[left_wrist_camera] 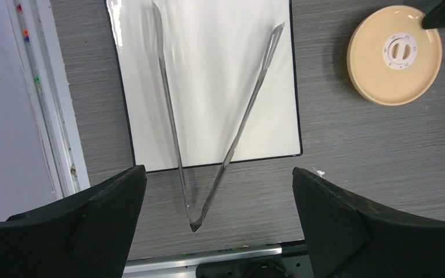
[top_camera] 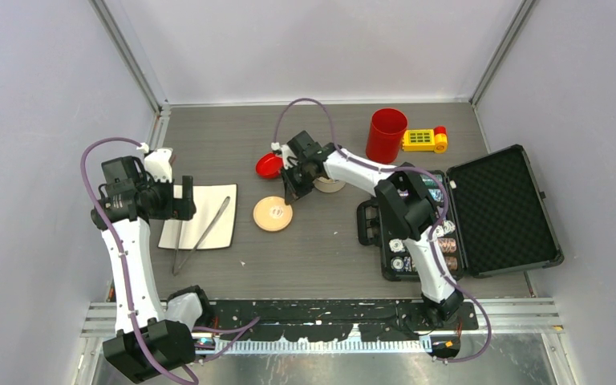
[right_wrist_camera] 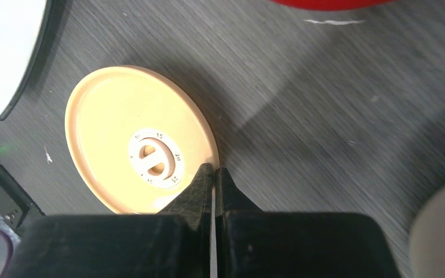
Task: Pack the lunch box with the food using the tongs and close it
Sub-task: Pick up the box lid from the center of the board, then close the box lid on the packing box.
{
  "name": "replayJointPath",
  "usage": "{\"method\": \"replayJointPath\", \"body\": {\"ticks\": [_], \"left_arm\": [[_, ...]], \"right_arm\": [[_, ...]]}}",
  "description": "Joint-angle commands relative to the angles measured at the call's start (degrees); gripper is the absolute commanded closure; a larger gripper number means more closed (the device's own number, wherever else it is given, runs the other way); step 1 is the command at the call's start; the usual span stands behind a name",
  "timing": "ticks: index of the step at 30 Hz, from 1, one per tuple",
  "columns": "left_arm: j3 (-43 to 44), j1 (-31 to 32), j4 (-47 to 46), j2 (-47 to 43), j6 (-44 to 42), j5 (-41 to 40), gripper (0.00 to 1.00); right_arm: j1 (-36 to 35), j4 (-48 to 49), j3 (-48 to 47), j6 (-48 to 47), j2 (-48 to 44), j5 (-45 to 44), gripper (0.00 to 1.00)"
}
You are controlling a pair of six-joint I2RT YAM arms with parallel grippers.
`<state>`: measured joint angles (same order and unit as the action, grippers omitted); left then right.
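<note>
Over on the left side of the tabletop (top_camera: 321,249), the left gripper (left_wrist_camera: 217,179) hangs above the tongs (left_wrist_camera: 232,139) with its jaws spread wide, nothing between them. The tongs lie flat, both arms fanned out across a white mat (left_wrist_camera: 208,58), while their joined end pokes off the mat's edge onto the bare tabletop, right between the two open jaws in the left wrist view.

Centre stage now: the right gripper (right_wrist_camera: 214,171) is down at the tan lid (right_wrist_camera: 110,110), jaws clenched tight together, tips sitting right at the lid's rim. They pinch that rim. The lid is held a little above the tabletop, just beside the mat.

The lunch box (top_camera: 333,187) sits just behind the right wrist, partly hidden by the arm, lid off. A red dish (top_camera: 269,166) sits near it on the left; what's inside is too small to make out. Farther back stand a red cup (top_camera: 387,135) and a yellow toy (top_camera: 423,140), and a black case (top_camera: 497,208) lies open on the right.
</note>
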<state>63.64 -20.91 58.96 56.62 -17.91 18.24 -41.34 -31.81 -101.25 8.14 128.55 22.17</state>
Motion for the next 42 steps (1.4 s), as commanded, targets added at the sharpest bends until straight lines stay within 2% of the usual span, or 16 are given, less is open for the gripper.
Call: {"method": "replayJointPath", "body": {"ticks": [1, 12, 20, 25, 42], "left_arm": [[1.97, -0.22, -1.91, -0.53, 1.40, 2.25, 0.00], [4.83, 0.65, -1.81, 3.07, 0.15, 8.83, 0.00], [6.37, 6.24, -3.87, 5.69, 1.24, 8.11, 0.00], [6.92, 9.88, -4.95, 7.17, 1.87, 6.33, 0.00], [9.00, 9.96, -5.67, 10.04, 2.01, 4.75, 0.00]], "right_arm": [[3.09, -0.93, -1.32, 0.74, -8.71, 1.64, 1.00], [13.68, -4.18, -1.01, 0.37, -17.08, -1.07, 0.99], [20.51, -7.58, -0.20, -3.73, -18.73, -5.15, 1.00], [21.24, -7.65, 0.87, -5.19, -17.95, -7.89, 1.00], [22.51, -6.00, -0.75, -6.86, -11.62, -8.51, 1.00]]}}
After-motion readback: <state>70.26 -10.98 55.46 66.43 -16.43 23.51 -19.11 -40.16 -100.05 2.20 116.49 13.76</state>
